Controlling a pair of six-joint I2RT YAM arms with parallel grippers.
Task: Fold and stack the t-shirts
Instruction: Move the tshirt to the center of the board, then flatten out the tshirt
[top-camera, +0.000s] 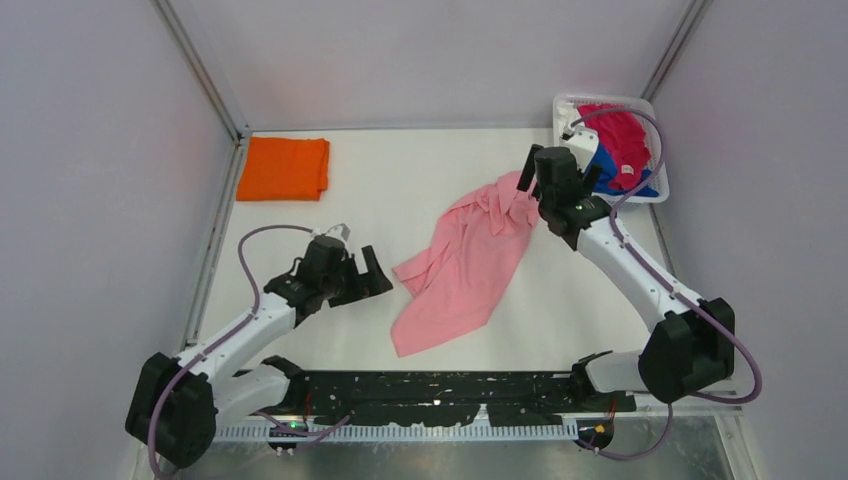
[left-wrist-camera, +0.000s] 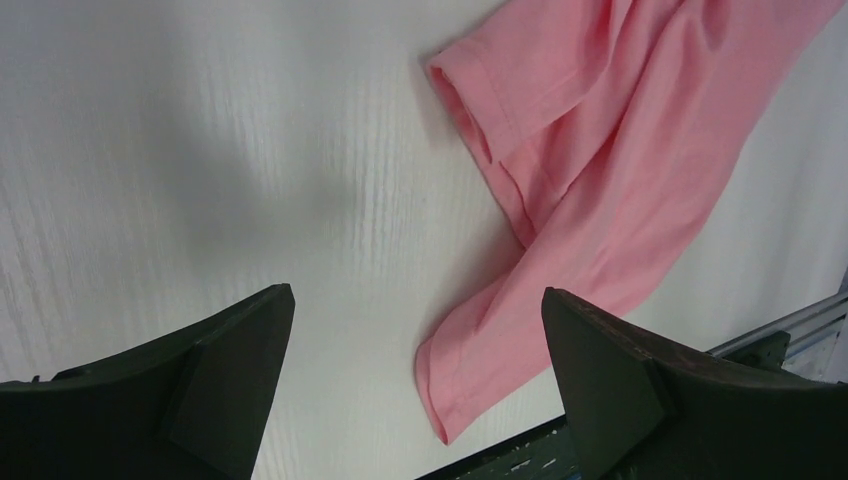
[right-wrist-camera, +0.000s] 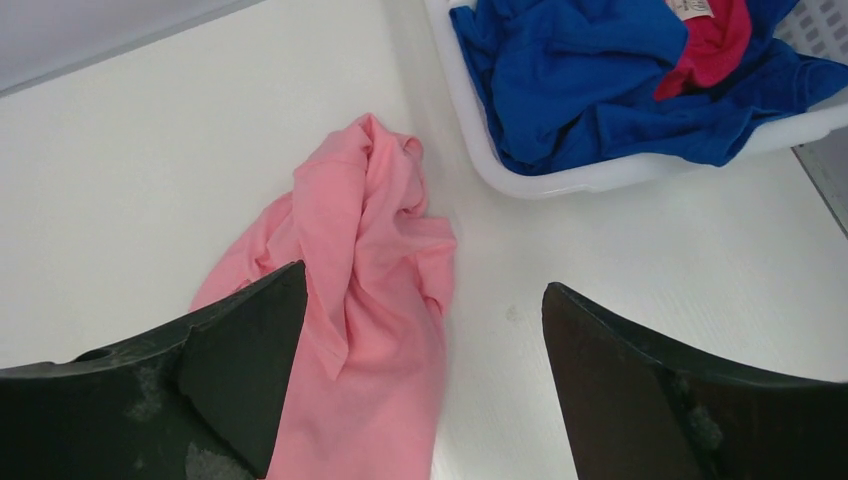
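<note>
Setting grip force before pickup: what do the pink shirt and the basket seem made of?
Pink shirt: soft matte knit cloth, probably cotton jersey; it drapes in folds and shows stitched sleeve hems. Basket: rigid white plastic, slightly glossy by the look; smooth moulded rim, mesh wall.

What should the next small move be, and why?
Likely lower the right hand and pinch the bunched end of the pink shirt under it, to pull it flat. The shirt lies crumpled beside the basket; both hands are open and empty, the left hand off to its side.
</note>
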